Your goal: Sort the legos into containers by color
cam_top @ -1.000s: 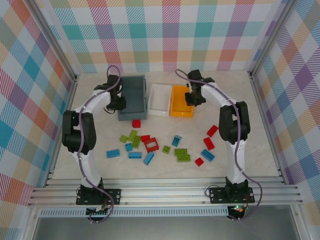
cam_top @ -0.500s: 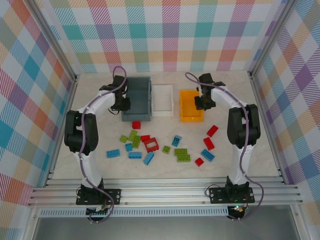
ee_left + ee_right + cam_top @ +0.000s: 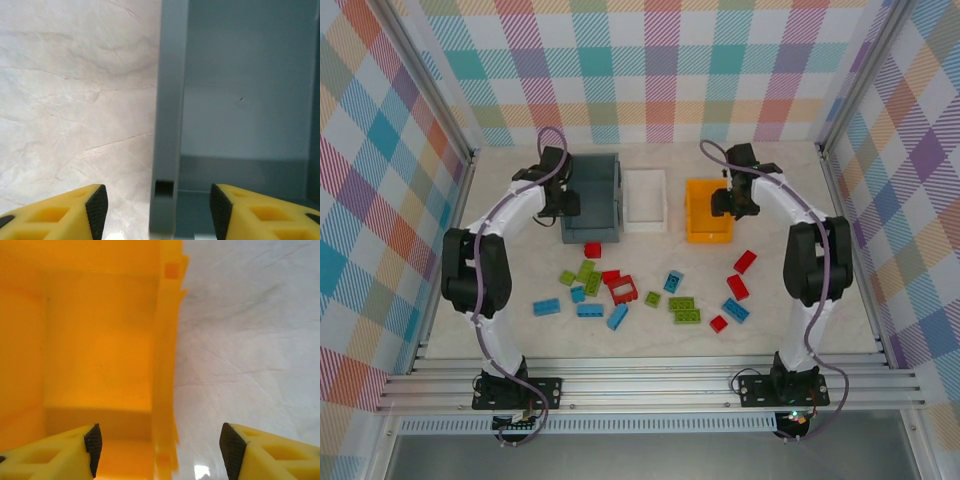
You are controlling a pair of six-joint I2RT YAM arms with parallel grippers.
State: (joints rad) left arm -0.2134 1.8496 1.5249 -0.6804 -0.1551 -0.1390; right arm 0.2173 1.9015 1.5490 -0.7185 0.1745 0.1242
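Three containers stand in a row at the back: a slate grey bin, a white bin and an orange-yellow bin. All look empty. My left gripper is open astride the grey bin's left wall, its fingertips clear of it. My right gripper is open astride the orange bin's right wall, pads apart from it. The legos lie loose in front of the bins: red, lime green and light blue.
More bricks spread across the mid table, from a blue one to red ones on the right. Bare marble tabletop lies left of the grey bin and right of the orange bin. Checked walls enclose the table.
Both grippers went from shut on the bin walls to open. The grey bin was straightened and the orange bin moved right, widening the gaps in the row.
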